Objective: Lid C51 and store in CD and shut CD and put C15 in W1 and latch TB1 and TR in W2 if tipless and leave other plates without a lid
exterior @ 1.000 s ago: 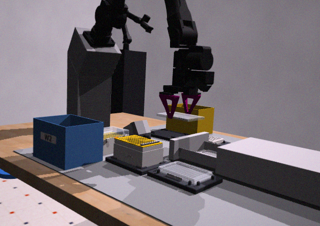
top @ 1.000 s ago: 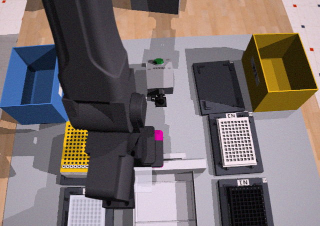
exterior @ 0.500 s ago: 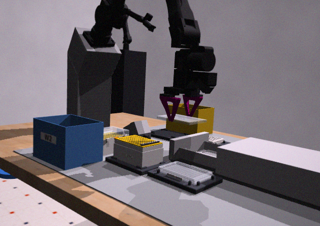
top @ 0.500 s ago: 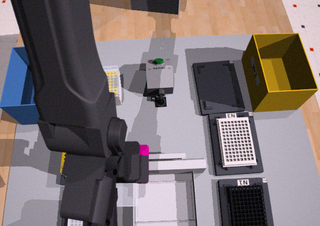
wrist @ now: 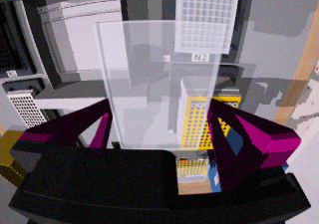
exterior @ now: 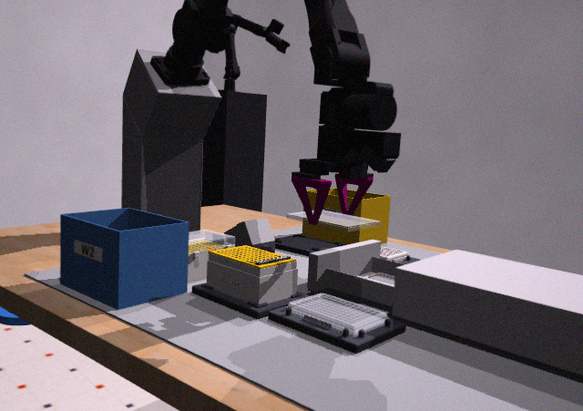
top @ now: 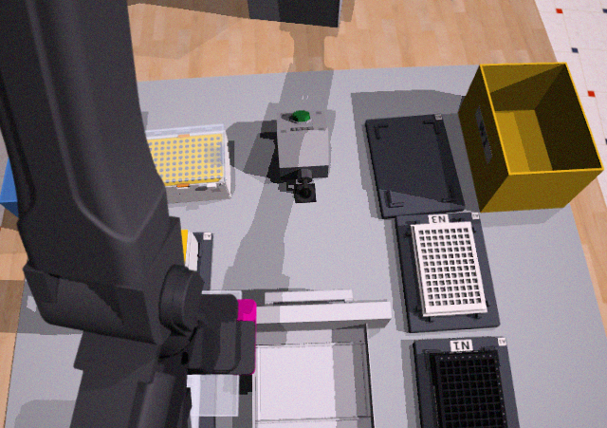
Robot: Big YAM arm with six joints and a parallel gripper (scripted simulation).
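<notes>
My gripper [exterior: 329, 216] [wrist: 159, 103] is shut on the clear plate lid [exterior: 363, 222] [wrist: 147, 65] and holds it flat, high above the bench, near the cooler's open drawer [top: 294, 379]. The clear plate [exterior: 336, 313] [wrist: 207, 5] sits in nest N2 without a lid. The white plate [top: 449, 267] [wrist: 27, 112] sits in nest N3. The lid park [top: 413, 163] is bare. The tip box TB1 [top: 189, 158] [exterior: 207, 244] stands under its clear lid. The tip rack TR [exterior: 251, 261] [wrist: 199, 124] is in its nest. The arm hides N2 in the top view.
The yellow bin W1 [top: 472, 134] [exterior: 376, 213] stands at the back right and the blue bin W2 [exterior: 122, 256] at the left. The green key DONE [top: 300, 116] is on its grey block. A black plate [top: 466, 389] sits in N1. The cooler housing [exterior: 489, 289] lies along the right.
</notes>
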